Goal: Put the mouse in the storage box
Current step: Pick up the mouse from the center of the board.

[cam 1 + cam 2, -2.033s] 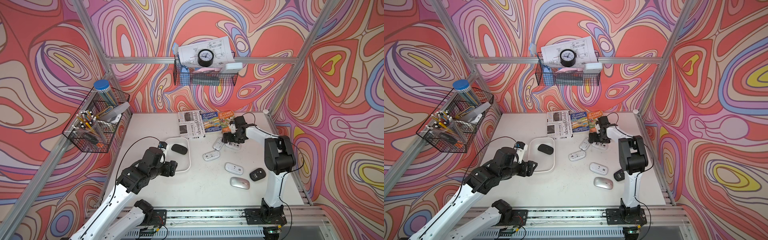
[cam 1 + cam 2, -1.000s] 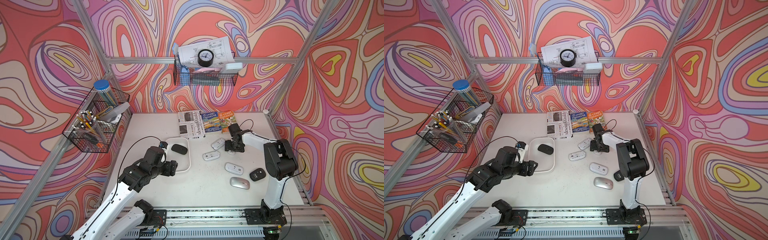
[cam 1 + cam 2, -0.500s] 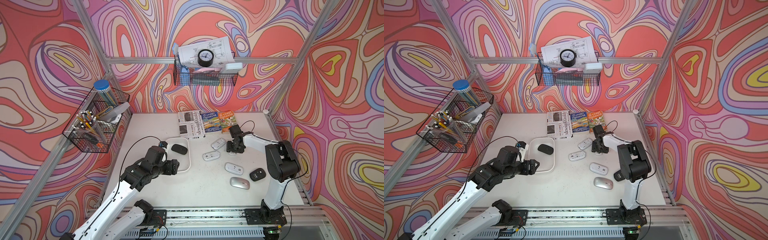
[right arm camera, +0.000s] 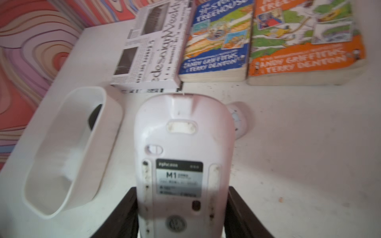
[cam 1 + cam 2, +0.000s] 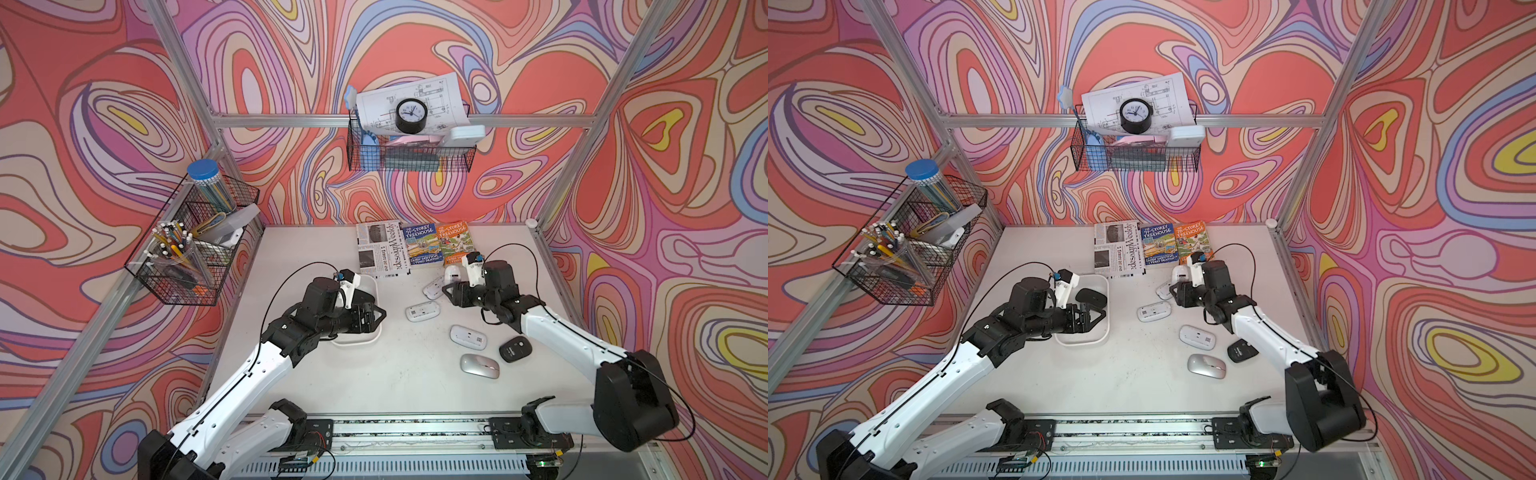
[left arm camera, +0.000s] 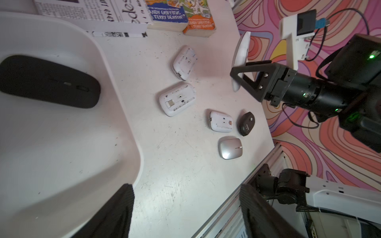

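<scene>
My right gripper (image 4: 182, 206) is shut on a white mouse (image 4: 183, 148), held above the table with its labelled underside toward the wrist camera. Both top views show that mouse (image 5: 451, 274) (image 5: 1179, 275) upright at the gripper's tip, right of the storage box (image 5: 358, 340). The storage box (image 5: 1105, 320) is a shallow white tub, and a black mouse (image 6: 47, 81) lies at its far end. My left gripper (image 6: 185, 206) hangs open and empty over the box's near right corner. Its fingers (image 5: 1088, 318) hover above the tub.
Several more mice lie on the table between the arms: white ones (image 5: 422, 311) (image 5: 468, 336) upside down, a black one (image 5: 515, 348) and a silver one (image 5: 479, 365). A magazine (image 5: 380, 249) and two books (image 5: 422, 245) lie at the back. Wire baskets (image 5: 191, 257) hang on the walls.
My right gripper has shut on the white mouse and lifted it off the table. The left arm has crept a little to the right over the box.
</scene>
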